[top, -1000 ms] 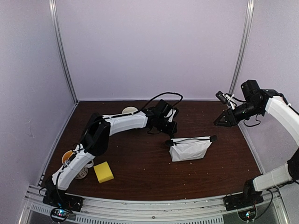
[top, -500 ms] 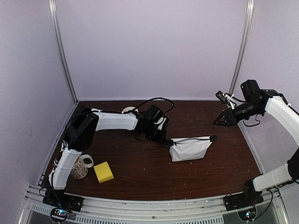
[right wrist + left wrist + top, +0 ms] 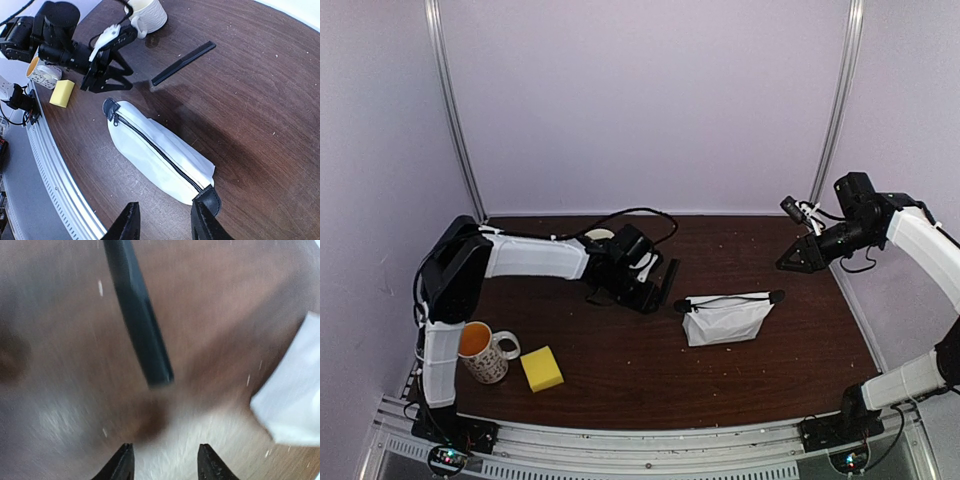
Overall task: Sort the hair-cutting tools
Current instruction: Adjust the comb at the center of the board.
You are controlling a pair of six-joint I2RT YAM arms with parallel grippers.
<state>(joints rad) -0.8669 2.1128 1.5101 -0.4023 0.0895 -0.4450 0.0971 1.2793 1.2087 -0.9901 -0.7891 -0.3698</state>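
Comb, slim, flat and black [image 3: 184,63], lay on the dark brown wooden table [image 3: 620,390] around its middle, set at a slant and touching neither of my pincers. My left pincer [image 3: 165,460] was low over the wood just left of the comb. Its two black fingers [image 3: 122,465] were parted with only bare table between them, so it was open and gripped nothing. Seen from my left wrist, the comb's end lay just ahead of the fingertips, apart from them. Just right of the comb sat a white fabric zip pouch [image 3: 160,150] with a black zip along its top. My right pincer [image 3: 164,220] hung in the air at the far right, well apart from the comb. Its fingers were also spread and empty, and the pouch was below in my right wrist's view. At the near left stood a patterned mug with an orange inside [image 3: 485,352], and a yellow sponge block [image 3: 541,368] lay just right of it. A plain white cup [image 3: 147,15] stood at the far side, behind my left arm.
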